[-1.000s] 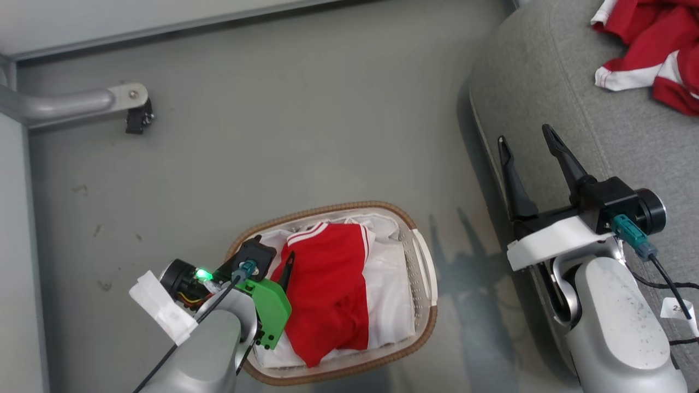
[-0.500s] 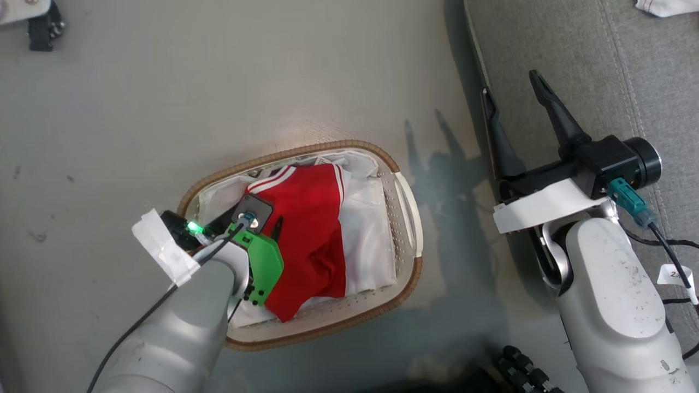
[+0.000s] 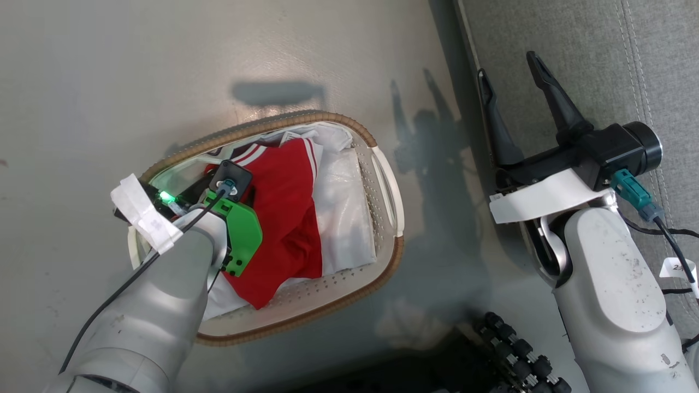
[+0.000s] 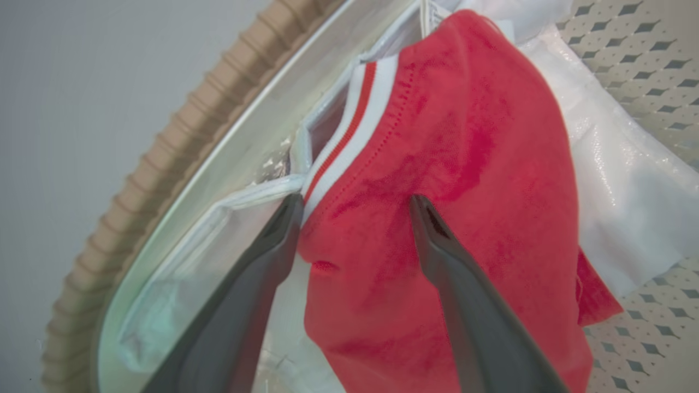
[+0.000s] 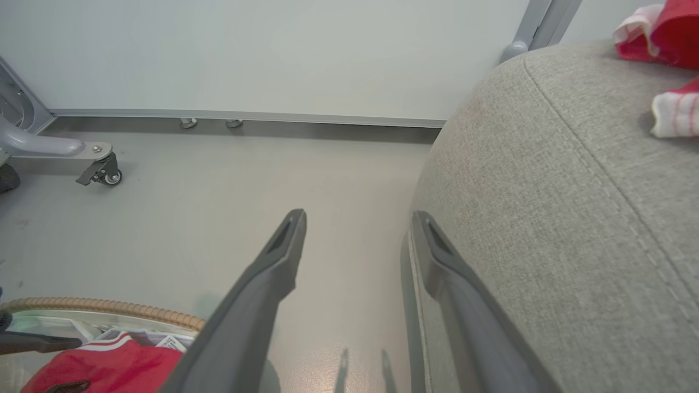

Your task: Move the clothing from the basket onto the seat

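Two fingers of the left gripper (image 4: 356, 201) stand wide apart, nothing pinched between them. Tips are low inside the basket (image 4: 180, 147): one at the white striped trim of the clothing (image 4: 464, 164), the other over its red body. Cannot tell if either tip presses the fabric. The red clothing lies crumpled on the white liner (image 3: 349, 207), toward the basket's left half in the head view. The basket sits on the grey floor (image 3: 164, 65), near the seat (image 3: 573, 54) but apart from it.

Right gripper (image 3: 507, 65): fingers also spread wide, empty, hanging over the seat's rounded edge. Right wrist view: another red-and-white garment (image 5: 671, 33) lies on the seat cushion, well away from the fingers; a castor (image 5: 104, 172) stands by the far wall
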Robot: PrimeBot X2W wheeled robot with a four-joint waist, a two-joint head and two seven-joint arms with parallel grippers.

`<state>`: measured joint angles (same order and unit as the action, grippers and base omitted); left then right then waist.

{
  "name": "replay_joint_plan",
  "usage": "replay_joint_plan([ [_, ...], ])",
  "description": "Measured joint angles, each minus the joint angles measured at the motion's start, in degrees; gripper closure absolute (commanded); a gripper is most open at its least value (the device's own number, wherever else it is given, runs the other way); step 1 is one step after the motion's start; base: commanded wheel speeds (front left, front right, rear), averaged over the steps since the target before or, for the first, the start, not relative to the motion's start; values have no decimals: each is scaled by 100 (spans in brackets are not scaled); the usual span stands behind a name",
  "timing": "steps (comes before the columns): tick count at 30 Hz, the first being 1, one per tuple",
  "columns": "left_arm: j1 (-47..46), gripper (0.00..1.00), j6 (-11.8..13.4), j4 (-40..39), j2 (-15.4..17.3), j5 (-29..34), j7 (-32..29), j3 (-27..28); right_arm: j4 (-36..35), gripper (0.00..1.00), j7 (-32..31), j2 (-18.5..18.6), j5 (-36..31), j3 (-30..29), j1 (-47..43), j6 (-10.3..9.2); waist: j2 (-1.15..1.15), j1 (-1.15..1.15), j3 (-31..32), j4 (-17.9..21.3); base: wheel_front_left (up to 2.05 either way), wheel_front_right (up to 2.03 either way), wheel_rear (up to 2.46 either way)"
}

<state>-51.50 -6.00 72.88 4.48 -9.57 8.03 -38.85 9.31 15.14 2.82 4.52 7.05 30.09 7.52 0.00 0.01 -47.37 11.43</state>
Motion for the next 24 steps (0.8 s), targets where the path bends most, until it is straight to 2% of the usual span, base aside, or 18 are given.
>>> replay_joint_plan([
  [9, 8, 0, -3, 70, 43, -101, -581, -43, -7, 0, 0, 0, 108, 112, 26, 0, 0, 0, -126, 159, 0, 0, 0],
  [10, 21, 11, -4, 75, 47, -104, -634, -54, -1, 0, 0, 0, 111, 112, 26, 0, 0, 0, -129, 171, 0, 0, 0],
  [11, 38, 37, -5, 78, 52, -108, -655, -63, 5, 0, 0, 0, 118, 112, 26, 0, 0, 0, -129, 178, 0, 0, 0],
  [12, 46, 56, -7, 80, 54, -120, -704, -68, 14, 0, 0, 0, 123, 112, 26, 0, 0, 0, -122, 183, 0, 0, 0],
  [15, 104, 100, -29, 82, 60, -147, -777, -129, 44, 0, 0, 0, 127, 111, 26, 0, 0, 0, -88, 187, 0, 0, 0],
  [24, 404, 100, -99, 90, 34, -347, -643, -176, 176, 0, 0, -1, 127, 87, 16, 0, 0, 0, 138, 130, 0, 0, 0],
])
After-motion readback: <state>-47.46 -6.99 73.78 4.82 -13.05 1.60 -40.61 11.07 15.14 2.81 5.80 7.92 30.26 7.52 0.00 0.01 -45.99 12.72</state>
